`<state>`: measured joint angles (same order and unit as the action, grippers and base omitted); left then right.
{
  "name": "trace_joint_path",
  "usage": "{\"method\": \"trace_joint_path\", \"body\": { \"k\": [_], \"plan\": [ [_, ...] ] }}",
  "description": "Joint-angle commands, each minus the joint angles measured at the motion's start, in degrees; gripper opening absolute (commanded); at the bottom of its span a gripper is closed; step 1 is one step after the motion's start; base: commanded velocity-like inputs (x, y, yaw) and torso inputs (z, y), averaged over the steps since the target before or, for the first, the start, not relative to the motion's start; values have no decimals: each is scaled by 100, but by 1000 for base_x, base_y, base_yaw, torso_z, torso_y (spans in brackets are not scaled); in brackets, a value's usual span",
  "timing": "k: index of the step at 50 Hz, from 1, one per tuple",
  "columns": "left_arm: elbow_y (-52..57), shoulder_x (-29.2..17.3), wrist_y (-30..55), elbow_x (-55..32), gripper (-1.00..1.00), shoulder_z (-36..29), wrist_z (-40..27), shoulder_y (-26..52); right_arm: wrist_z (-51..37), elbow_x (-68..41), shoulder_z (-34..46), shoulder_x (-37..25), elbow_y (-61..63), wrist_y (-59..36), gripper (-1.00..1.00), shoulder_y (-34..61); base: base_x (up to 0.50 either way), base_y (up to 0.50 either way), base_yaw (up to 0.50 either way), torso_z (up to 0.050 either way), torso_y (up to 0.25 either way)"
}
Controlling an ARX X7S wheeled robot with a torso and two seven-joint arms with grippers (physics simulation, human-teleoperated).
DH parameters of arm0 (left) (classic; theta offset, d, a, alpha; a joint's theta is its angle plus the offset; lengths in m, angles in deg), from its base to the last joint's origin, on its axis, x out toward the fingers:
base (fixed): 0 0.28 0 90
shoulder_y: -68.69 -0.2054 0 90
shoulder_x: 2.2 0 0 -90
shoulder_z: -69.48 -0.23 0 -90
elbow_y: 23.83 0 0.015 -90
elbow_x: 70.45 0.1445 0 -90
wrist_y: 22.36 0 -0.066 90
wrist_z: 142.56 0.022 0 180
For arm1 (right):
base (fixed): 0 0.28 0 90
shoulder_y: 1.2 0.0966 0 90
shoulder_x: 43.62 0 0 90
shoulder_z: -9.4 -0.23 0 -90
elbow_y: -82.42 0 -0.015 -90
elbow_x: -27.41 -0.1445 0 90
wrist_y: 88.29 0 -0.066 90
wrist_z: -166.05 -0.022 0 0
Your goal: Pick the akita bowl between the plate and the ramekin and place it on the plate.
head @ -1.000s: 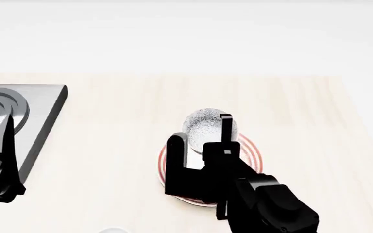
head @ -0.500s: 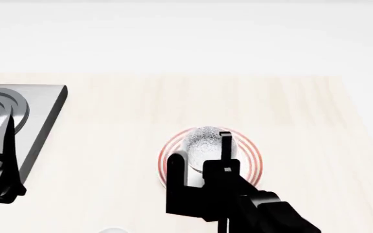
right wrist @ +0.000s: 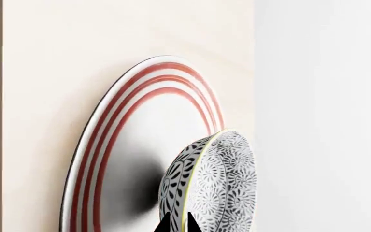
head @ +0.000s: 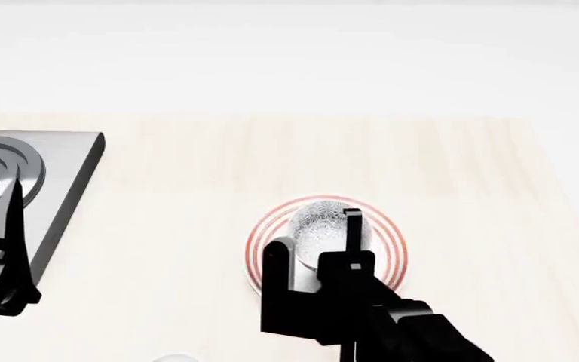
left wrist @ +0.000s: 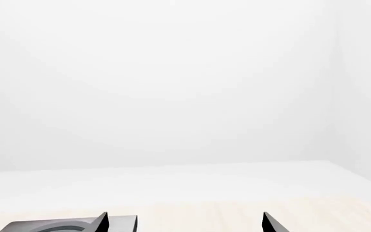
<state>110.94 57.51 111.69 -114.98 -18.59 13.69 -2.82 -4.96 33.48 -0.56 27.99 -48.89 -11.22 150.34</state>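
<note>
A pale wood desk (head: 169,226) is seen from above. The akita bowl (head: 322,222) is held over the red-ringed plate (head: 269,226), its rim pinched between the jaws of the right gripper (head: 315,245); contact w/ plate can't be told. Left gripper (left wrist: 184,223) jaws are spread apart, empty, near a grey stove burner (head: 28,170).

Near half of the red-ringed white plate (head: 390,249) is hidden behind the black right gripper (head: 315,249) in head view. The gripper also covers the lower part of the grey-speckled round bowl (head: 322,220). Grey ribbed stove block (head: 63,162) cut off at left edge. Left gripper (left wrist: 185,223): only two dark fingertips show at the wrist view's bottom edge.
</note>
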Motion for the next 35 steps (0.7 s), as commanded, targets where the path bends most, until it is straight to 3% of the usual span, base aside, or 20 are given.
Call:
{"method": "trace_joint_path", "body": {
  "k": [1, 15, 16, 35],
  "plan": [
    [-18, -17, -22, -11, 100, 0, -10, 3, -77, 113, -16, 246, -480, 288, -100, 40, 0, 0, 0, 0, 0],
    [-17, -40, -48, -24, 100, -2, -28, 3, 40, 71, -14, 174, -288, 187, -100, -11, 0, 0, 0, 0, 1],
    [-18, -39, -45, -29, 100, -5, -31, 5, 72, 57, -17, 148, -229, 155, 100, -17, 0, 0, 0, 0, 0],
    [18, -69, -45, -88, 100, -3, -77, 2, 94, 64, -76, -160, 478, -210, 100, -28, 0, 0, 0, 0, 0]
  ]
}}
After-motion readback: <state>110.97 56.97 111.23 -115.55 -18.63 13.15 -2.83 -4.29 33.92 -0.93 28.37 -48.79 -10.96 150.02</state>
